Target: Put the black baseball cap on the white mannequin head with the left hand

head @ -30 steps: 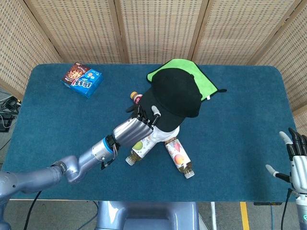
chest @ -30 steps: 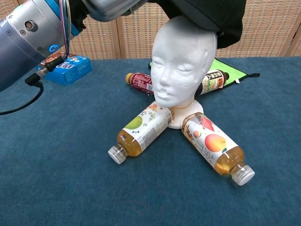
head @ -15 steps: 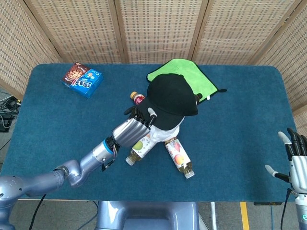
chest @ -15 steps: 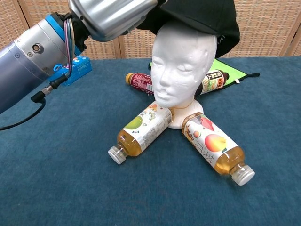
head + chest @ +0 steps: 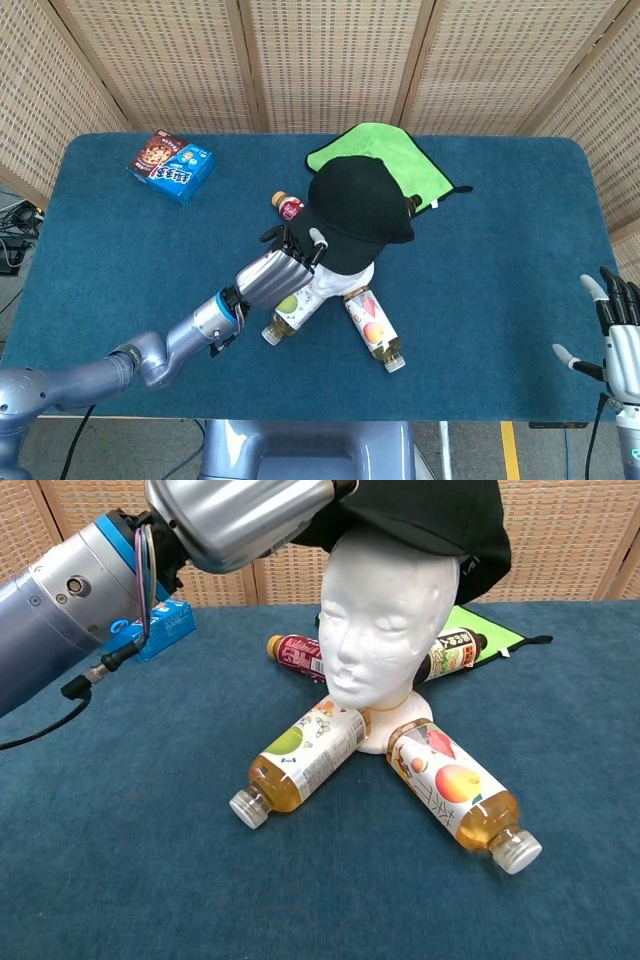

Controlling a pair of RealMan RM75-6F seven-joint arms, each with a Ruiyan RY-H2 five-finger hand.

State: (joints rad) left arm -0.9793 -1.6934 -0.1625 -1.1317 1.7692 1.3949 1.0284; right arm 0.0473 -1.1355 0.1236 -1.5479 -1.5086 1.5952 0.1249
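Head view: reaching in from the near left corner of the worktop (image 5: 120, 260), with the left hand (image 5: 280, 268) raised at mid-worktop and its fingers (image 5: 300, 243) gripping the edge of the black baseball cap (image 5: 358, 208). Sitting over the white mannequin head (image 5: 352, 278), covering nearly all of it from above. Hanging at the near right corner, well apart from everything, the right hand (image 5: 618, 345) with fingers spread and holding nothing. Lying on their sides around the mannequin's base: a green-label bottle (image 5: 292, 310) of amber drink, a peach-label bottle (image 5: 372, 328) of amber drink, and a red-label bottle (image 5: 287, 205). Lying behind the cap toward the far edge, a green cloth (image 5: 412, 172); resting near the far left corner, a blue snack box (image 5: 171, 166).

Chest view: holding high at the top edge, the left hand (image 5: 235, 515), its fingertips out of frame. Sitting on the crown of the white mannequin head (image 5: 385, 625), the black baseball cap (image 5: 430, 520), tilted and hanging lower on one side. Touching the base, the green-label bottle (image 5: 300, 758) and peach-label bottle (image 5: 455, 792), both capped and partly full; whether the red-label bottle (image 5: 298, 655) holds anything cannot be told.
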